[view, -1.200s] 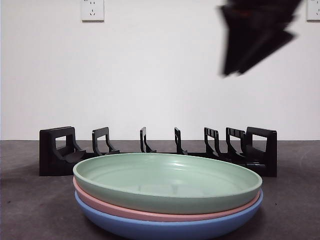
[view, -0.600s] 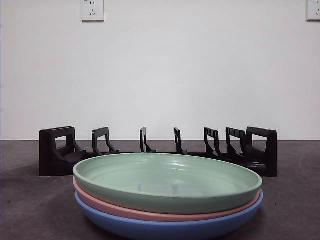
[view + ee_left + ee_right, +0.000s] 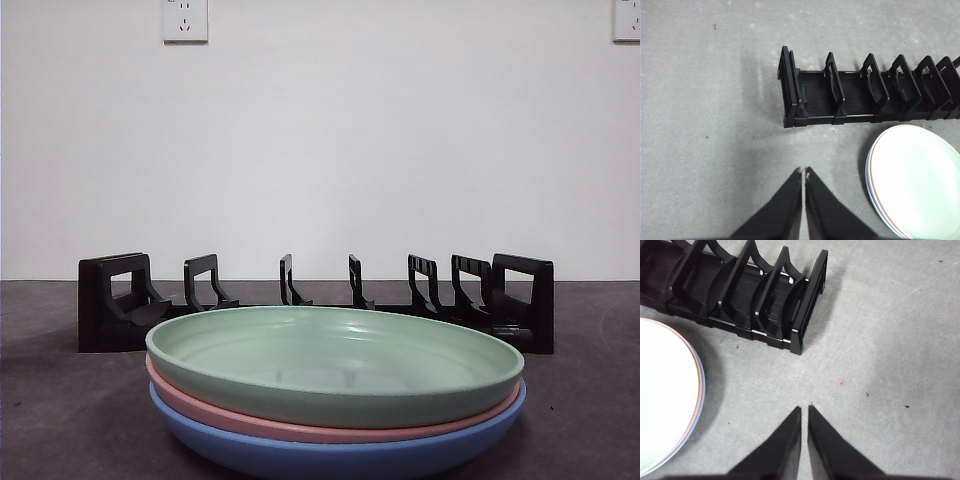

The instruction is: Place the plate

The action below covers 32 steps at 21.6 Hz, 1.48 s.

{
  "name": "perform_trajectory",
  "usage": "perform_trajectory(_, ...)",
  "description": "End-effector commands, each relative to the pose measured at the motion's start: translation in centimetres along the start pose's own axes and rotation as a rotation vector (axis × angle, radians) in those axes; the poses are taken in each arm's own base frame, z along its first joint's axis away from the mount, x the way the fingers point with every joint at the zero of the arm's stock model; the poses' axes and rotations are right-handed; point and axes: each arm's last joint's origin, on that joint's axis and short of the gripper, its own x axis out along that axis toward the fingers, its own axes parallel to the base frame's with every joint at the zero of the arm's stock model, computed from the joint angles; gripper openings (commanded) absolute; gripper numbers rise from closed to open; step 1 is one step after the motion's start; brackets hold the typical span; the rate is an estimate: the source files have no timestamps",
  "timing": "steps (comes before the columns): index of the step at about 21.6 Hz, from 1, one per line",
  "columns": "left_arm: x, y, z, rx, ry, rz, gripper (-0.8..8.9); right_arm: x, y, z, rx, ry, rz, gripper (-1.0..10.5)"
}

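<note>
A green plate [image 3: 335, 360] tops a stack over a pink plate [image 3: 250, 420] and a blue plate [image 3: 330, 455], close in the front view. Behind the stack stands an empty black slotted rack [image 3: 320, 300]. My left gripper [image 3: 803, 172] hangs shut above bare table, off the rack's [image 3: 865, 92] one end, with the plate stack [image 3: 915, 180] to its side. My right gripper [image 3: 804, 409] is shut too, above bare table beyond the rack's [image 3: 740, 290] other end, the stack [image 3: 665, 395] at the picture's edge. Neither arm shows in the front view.
The grey table [image 3: 60, 420] runs back to a white wall [image 3: 320, 150] with two sockets, one at the upper left [image 3: 185, 18]. The rack's dividers [image 3: 875, 82] stand upright, their slots holding nothing.
One second ago a blurred black arm hung at the front view's upper right; it has left that view. Plates and rack have not moved.
</note>
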Motion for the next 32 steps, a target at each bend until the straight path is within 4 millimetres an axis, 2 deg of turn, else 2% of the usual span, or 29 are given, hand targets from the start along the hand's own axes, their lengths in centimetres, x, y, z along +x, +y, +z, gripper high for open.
perform_trajectory(1, -0.2, -0.1, 0.3, 0.005, -0.017, -0.001, 0.07, 0.0, 0.0, 0.3, 0.006, -0.013, 0.002, 0.2)
perform_trajectory(3, -0.5, 0.0, 0.1, 0.124, -0.112, 0.002, 0.07, 0.0, 0.0, 0.3, 0.006, -0.013, 0.001, 0.2)
perform_trajectory(5, 0.6, 0.5, -1.4, 0.210, -0.289, 0.005, 0.07, 0.0, 0.0, 0.3, 0.006, -0.014, 0.002, 0.2)
perform_trajectory(8, 4.1, 2.3, -5.4, 0.244, -0.489, 0.072, 0.07, 0.0, 0.0, 0.3, 0.006, -0.014, 0.002, 0.2)
perform_trajectory(12, 8.8, 4.5, -10.6, 0.207, -0.576, 0.144, 0.07, 0.0, 0.0, 0.3, 0.006, -0.014, 0.002, 0.2)
perform_trajectory(15, 10.7, 5.4, -12.7, 0.188, -0.595, 0.165, 0.07, 0.0, 0.0, 0.3, 0.006, -0.014, 0.002, 0.2)
perform_trajectory(19, 11.8, 5.9, -14.0, 0.181, -0.586, 0.178, 0.07, 0.0, 0.0, 0.3, 0.006, -0.015, 0.001, 0.2)
perform_trajectory(32, 11.8, 5.9, -14.0, 0.181, -0.584, 0.177, 0.07, 0.0, 0.0, 0.3, 0.006, -0.017, 0.001, 0.2)
